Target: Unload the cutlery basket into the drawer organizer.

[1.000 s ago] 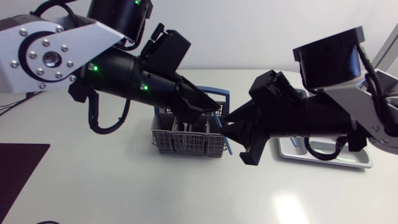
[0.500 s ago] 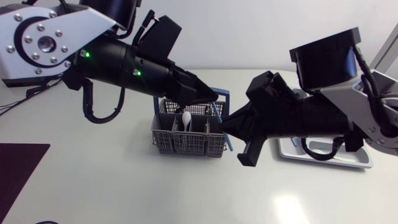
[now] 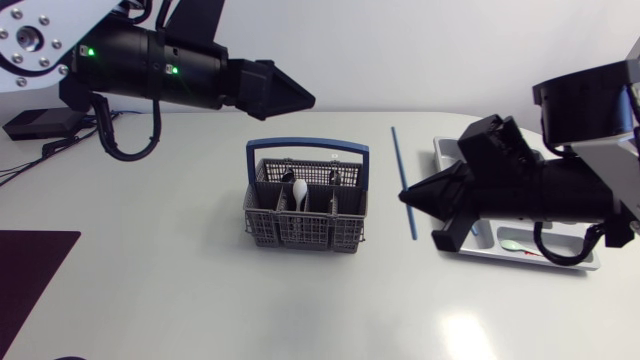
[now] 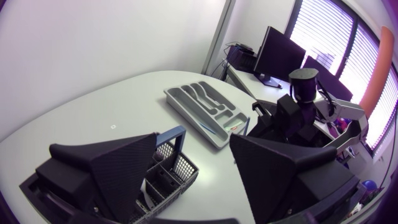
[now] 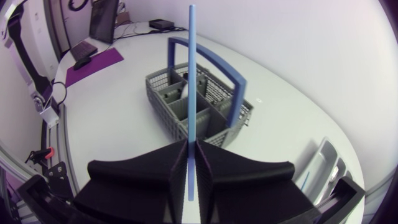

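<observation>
My right claw (image 3: 403,196), right of centre, pinches a thin blue rod (image 3: 397,152) between the central grey basket (image 3: 300,230) and the organizer (image 3: 446,150) at right. My left claw (image 3: 305,100), upper left, gapes empty.

Table (image 3: 200,300): white, smooth, with a rounded far edge.
Cutlery basket (image 3: 300,232): grey mesh with a blue handle, standing upright near the middle.
Drawer organizer (image 3: 590,258): grey tray lying flat on the right side, well apart from the basket.
Mat (image 3: 30,270): dark purple, flat at the left edge.
Box (image 3: 38,123): 1 small black box at the far left corner.
</observation>
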You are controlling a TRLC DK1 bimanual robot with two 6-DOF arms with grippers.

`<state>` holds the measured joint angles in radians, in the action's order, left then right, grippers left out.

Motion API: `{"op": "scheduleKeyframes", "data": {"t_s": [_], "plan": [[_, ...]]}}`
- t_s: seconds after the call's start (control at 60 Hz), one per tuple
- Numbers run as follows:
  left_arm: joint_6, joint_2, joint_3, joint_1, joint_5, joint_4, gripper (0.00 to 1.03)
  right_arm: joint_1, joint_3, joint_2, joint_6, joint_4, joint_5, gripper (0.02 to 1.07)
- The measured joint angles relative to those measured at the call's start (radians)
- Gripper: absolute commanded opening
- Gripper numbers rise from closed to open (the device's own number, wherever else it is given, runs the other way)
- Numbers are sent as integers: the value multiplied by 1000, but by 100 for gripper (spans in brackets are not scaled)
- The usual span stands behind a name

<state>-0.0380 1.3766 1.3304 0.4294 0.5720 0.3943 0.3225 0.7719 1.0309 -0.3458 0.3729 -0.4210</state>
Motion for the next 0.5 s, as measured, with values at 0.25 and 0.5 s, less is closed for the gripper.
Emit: {"op": "scheduleKeyframes", "data": {"t_s": [0.25,0.5], "plan": [[-99,-32,-80,-21,-107,-3,86,-311,12,106,-2,-4,-32,13],[-198,-37,-239,33,-275,-72,86,-483,105,351,26,-50,-16,13]]}}
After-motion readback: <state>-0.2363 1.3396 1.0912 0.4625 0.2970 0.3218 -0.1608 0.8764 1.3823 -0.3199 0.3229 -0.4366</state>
